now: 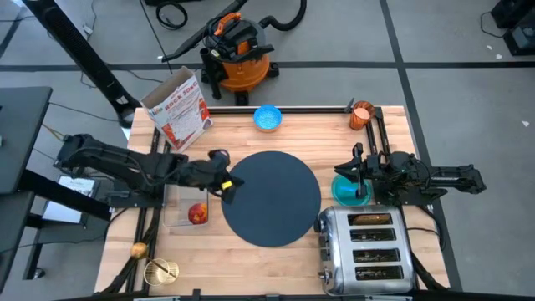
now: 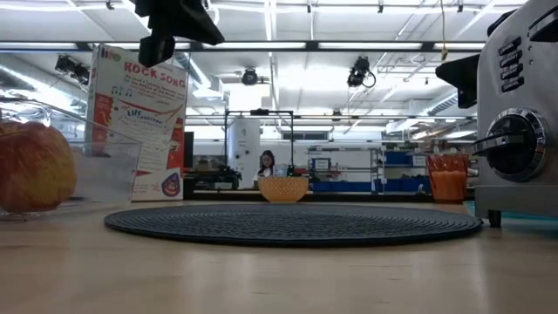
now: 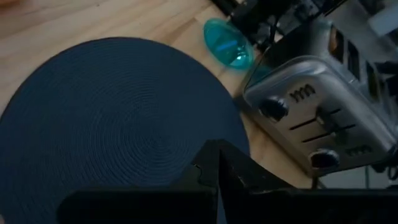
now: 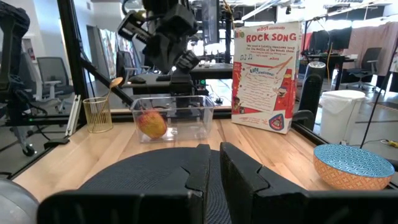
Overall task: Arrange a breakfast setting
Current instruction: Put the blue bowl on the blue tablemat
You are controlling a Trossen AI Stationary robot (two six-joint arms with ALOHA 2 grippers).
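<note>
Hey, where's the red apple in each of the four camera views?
High view: the apple lies in the clear container, left of the round mat.
Low view: far left.
Left wrist view: not in it.
Right wrist view: in the container, centre left.
Shared landmark: the mat.

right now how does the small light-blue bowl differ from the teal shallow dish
The small light-blue bowl stands free at the table's far edge; the teal shallow dish sits by the toaster under the right gripper. The bowl looks smaller and paler with a patterned outside; the dish is glossy and see-through. Both are round and off the mat.
</note>
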